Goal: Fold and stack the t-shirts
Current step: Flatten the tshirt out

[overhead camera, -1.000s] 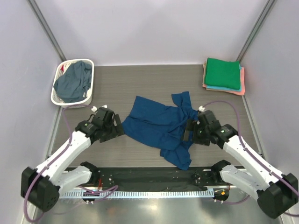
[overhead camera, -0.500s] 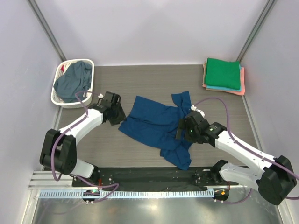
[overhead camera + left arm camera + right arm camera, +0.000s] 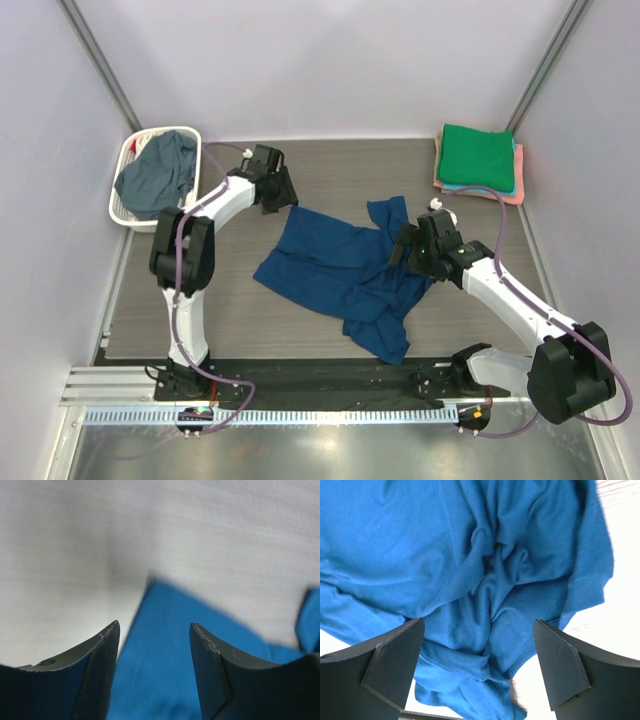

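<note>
Left claw (image 3: 281, 192): open, fingers apart with nothing between them. Hanging just above the far left corner of the blue shirt (image 3: 335, 265), tips aimed at that corner, not visibly touching the cloth. In the left wrist view, the same claw (image 3: 155, 625) over the pointed corner of the shirt (image 3: 165, 675), with bare table (image 3: 150, 530) beyond it. Behind the claw, a white forearm running back and left to a bent black elbow, then a long link dropping straight to the base at the near edge; arm stretched far out.

Right claw (image 3: 404, 246): wide open, empty. Held low over the right side of the blue shirt, close to the sleeve, pointing left. In the right wrist view, the claw (image 3: 479, 622) spread over a bunched, wrinkled patch of the shirt (image 3: 445, 545); contact with the cloth impossible to tell. Behind it, a forearm slanting back and right to an elbow at the near right corner.

Blue shirt lying unfolded and rumpled in the middle of the table (image 3: 330, 160). Grey-blue shirt (image 3: 155, 175) heaped in the white basket (image 3: 197, 185) at the far left. At the far right corner, a folded stack: green shirt (image 3: 478, 155) on top, teal shirt (image 3: 480, 188) under it, coral shirt (image 3: 519, 180) at the bottom.
</note>
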